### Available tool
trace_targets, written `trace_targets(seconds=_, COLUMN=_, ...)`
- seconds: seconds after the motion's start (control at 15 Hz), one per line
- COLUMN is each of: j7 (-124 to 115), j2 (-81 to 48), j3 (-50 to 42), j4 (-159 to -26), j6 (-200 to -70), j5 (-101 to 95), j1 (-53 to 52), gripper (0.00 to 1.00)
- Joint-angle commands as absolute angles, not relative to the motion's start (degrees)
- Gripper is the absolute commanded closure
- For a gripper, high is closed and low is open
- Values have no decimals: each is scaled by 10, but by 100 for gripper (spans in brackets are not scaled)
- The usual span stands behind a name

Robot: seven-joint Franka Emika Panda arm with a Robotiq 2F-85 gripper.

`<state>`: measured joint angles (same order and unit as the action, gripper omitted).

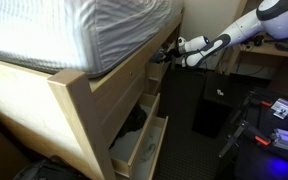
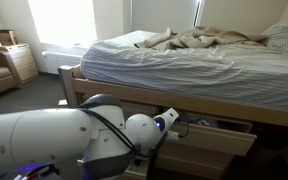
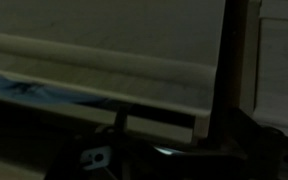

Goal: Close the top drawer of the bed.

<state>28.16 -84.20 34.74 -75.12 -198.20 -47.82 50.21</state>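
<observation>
The top drawer (image 2: pixel 222 138) sticks out from the bed (image 1: pixel 76 108), just under the mattress (image 1: pixel 64 30). Your hand (image 1: pixel 170 52) hovers at its front, and the gripper stands fully open. The front looks like stiff wood and should slide with some drag, so press flat mid-panel. The drawer below (image 1: pixel 144 115), also out, sits close underneath your path.
</observation>
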Motion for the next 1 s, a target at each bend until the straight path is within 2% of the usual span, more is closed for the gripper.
trace_targets(seconds=0.0, j7=273, j2=-844, j3=436, j4=-832, j6=-1980, j5=-547, j1=592, gripper=0)
trace_targets(seconds=0.13, j7=245, j2=-844, j3=450, j4=-861, j6=-1968, j5=-563, j1=614, gripper=0)
trace_targets(seconds=0.4, j7=241, j2=-846, j3=421, j4=-828, j6=-1957, j5=-545, j1=587, gripper=0)
trace_targets(seconds=0.6, j7=238, j2=-810, j3=313, j4=-763, j6=-1996, j5=-480, j1=506, gripper=0)
trace_targets(seconds=0.8, j7=237, j2=-811, j3=246, j4=-729, j6=-1980, j5=-405, j1=460, gripper=0)
trace_targets(seconds=0.93, j7=241, j2=-820, j3=276, j4=-741, j6=-1977, j5=-422, j1=481, gripper=0)
